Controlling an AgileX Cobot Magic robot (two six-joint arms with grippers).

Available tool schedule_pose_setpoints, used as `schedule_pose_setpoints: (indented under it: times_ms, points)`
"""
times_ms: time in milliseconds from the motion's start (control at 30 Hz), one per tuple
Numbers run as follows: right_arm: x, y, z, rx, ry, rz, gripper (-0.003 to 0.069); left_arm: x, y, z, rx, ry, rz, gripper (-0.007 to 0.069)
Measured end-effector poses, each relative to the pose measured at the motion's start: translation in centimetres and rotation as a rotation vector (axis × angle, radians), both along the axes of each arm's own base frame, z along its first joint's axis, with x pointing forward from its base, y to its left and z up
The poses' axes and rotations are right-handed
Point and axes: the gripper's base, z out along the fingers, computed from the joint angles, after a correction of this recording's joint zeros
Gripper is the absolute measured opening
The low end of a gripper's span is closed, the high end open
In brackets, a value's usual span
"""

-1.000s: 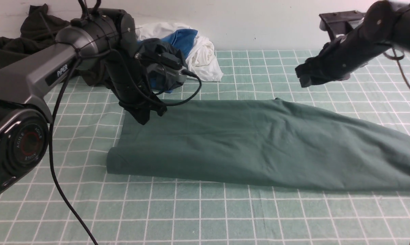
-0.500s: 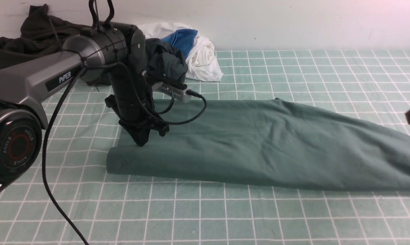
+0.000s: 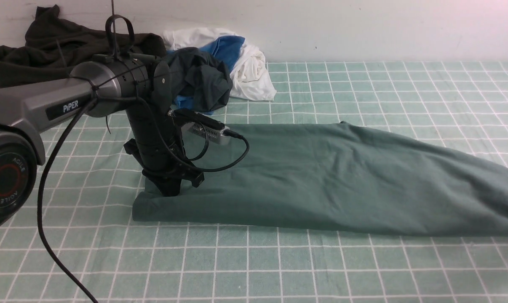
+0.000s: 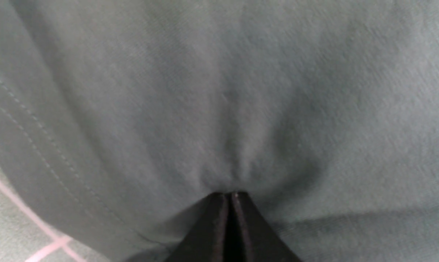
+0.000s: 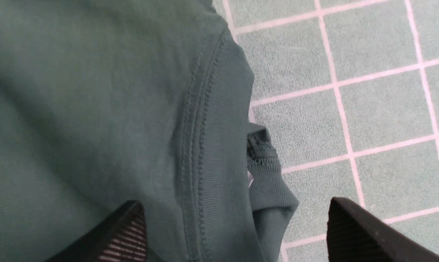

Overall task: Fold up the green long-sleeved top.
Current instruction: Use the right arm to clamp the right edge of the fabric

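Locating the green long-sleeved top [image 3: 321,176]: flat on the checked tablecloth [image 3: 279,261], laid out as one long band from left of centre to the right edge, folded left end beneath the left arm. Checking the left gripper [image 3: 169,191]: pointed straight down, clenched, tips set against the top close to its near left corner, with cloth puckered toward the tips; pinched or merely pressed, cannot tell. Checking the right gripper [image 5: 237,233]: outside the front view, seen only by its own wrist camera, released, fingers [image 5: 125,233] spread wide, one over the top, the other over the tablecloth, with a ribbed cuff [image 5: 268,174] between them. Noting a heap of dark, white and blue clothes [image 3: 220,63] at the far left, against the wall, just beyond the top's far left corner.
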Motion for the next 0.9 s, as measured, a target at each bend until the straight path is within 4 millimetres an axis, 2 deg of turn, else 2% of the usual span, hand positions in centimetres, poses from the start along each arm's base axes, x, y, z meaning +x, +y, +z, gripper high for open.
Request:
schedule_pose_setpoints:
  times_ms: [333, 567, 667, 700, 733, 833, 900]
  points:
    - [1.4, -0.9, -4.9, -0.026, 0.057, 0.013, 0.0568, 0.1, 0.5, 0.0, -0.011, 0.003, 0.018, -0.0003]
    - [1.9, -1.1, -5.2, -0.032, 0.017, -0.021, 0.0486, 0.1, 0.5, 0.0, -0.009, 0.010, 0.017, -0.0003]
    - [1.9, -0.9, -5.2, -0.018, 0.014, -0.033, 0.0381, 0.0, 0.5, 0.0, -0.007, 0.013, 0.016, -0.0003]
    - [1.9, -0.9, -5.2, -0.014, 0.013, -0.036, 0.0318, 0.0, 0.5, 0.0, -0.005, 0.013, 0.016, -0.0003]
    - [2.0, -0.9, -5.2, -0.014, 0.013, -0.035, 0.0309, 0.0, 0.5, 0.0, -0.005, 0.015, 0.016, -0.0003]
    - [2.0, -0.7, -5.2, -0.005, 0.011, -0.020, 0.0107, -0.2, 0.7, 0.3, 0.007, 0.024, 0.006, -0.0003]
    - [2.0, -0.7, -5.2, -0.015, 0.014, 0.001, 0.0067, -0.4, 0.9, 0.8, 0.016, 0.018, 0.002, -0.0003]
